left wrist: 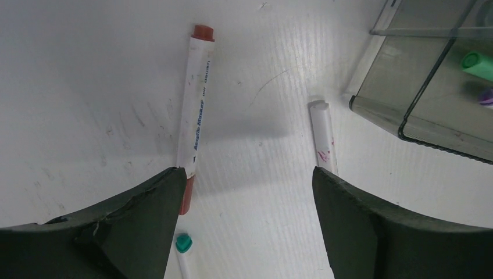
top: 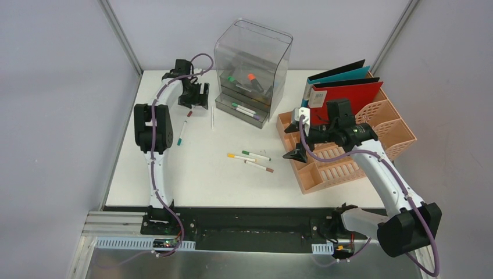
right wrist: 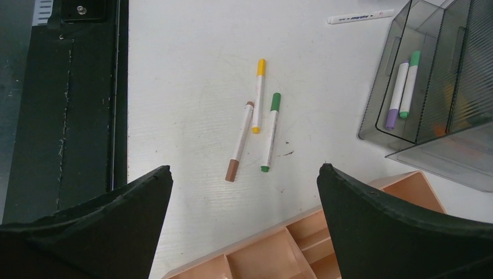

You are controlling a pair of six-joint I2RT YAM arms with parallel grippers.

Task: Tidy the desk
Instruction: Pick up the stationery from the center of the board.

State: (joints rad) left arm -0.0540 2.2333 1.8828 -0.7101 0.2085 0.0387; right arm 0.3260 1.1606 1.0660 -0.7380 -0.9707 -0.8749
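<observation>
The white desk [top: 192, 180] is lying between grey walls, its black front edge running past the arm bases. Six markers are lying loose on it.

Three are resting near the back left corner: a red-capped marker [left wrist: 196, 104], a teal-capped marker [top: 182, 132] and an all-white marker [left wrist: 323, 136]. Three more are lying close together around the middle of the desk: a yellow-capped marker [right wrist: 258, 96], a green-capped marker [right wrist: 270, 131] and a brown-capped marker [right wrist: 239, 142].

One clear grey drawer box [top: 253, 64] is standing at the middle of the back edge. Its bottom tray is jutting forward and holding two more, a purple-capped marker [right wrist: 396, 93] and a mint-capped marker [right wrist: 410, 81]. Others are showing dimly inside the box, too blurred to count.

One peach file rack [top: 343, 171] is sitting along the right edge, with a teal folder [top: 343, 75] and a red folder [top: 349, 93] standing at its back end.

The left fingers [left wrist: 157, 197] are hovering low over the back left corner, spread wide and gripping nothing. One is beside the near end of the red-capped marker, the other is covering the end of the all-white marker.

The right fingers [right wrist: 145, 192] are hanging above the rack's front end, also spread wide and empty.
</observation>
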